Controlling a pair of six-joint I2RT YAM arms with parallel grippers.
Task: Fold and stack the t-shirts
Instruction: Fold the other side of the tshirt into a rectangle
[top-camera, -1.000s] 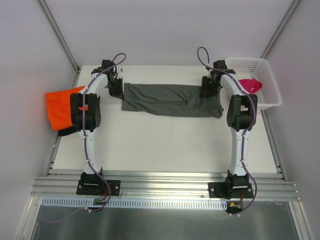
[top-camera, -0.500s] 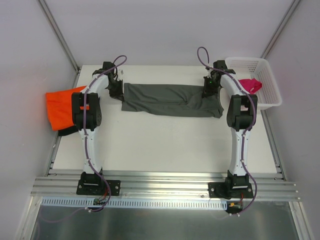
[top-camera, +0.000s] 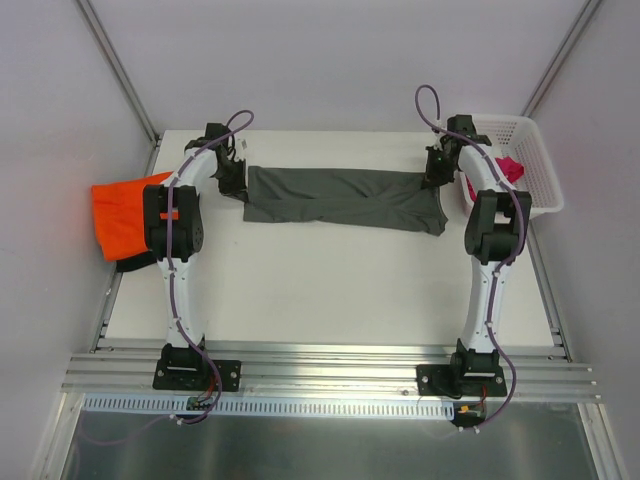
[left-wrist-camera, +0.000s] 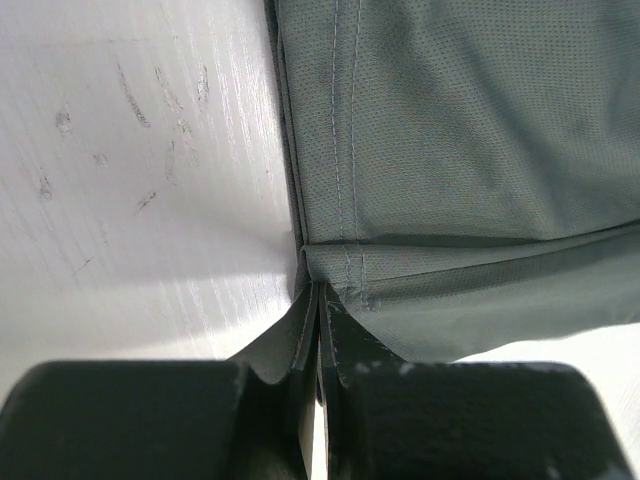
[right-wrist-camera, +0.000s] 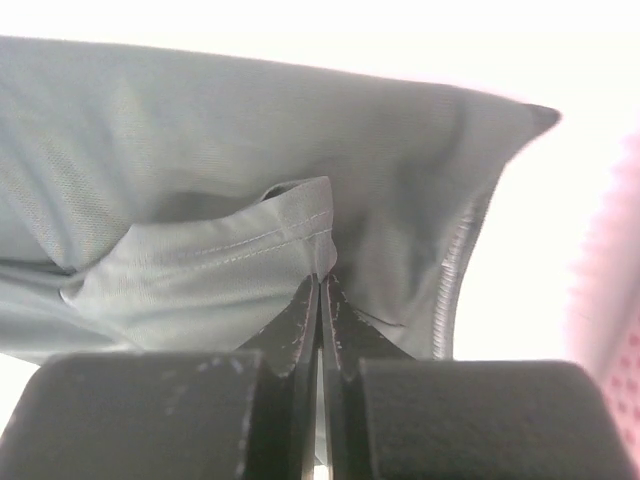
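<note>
Left gripper (left-wrist-camera: 318, 292) and right gripper (right-wrist-camera: 320, 282) each pinch an end of the grey shirt (top-camera: 340, 200), mid-fold. The orange shirt (top-camera: 120, 215) seems folded aside, and the pink shirt (top-camera: 510, 168) lies in the basket (top-camera: 546, 165).

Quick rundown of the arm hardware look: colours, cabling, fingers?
Both the left arm and right arm have slim white links with bulky black joint housings on black base plates. A purple cable runs along each, looping near the wrist. The left gripper and right gripper have flat, matte black fingers.

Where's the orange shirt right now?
In the top view, the orange shirt lies at the left edge of the table, just left of the left arm.
</note>
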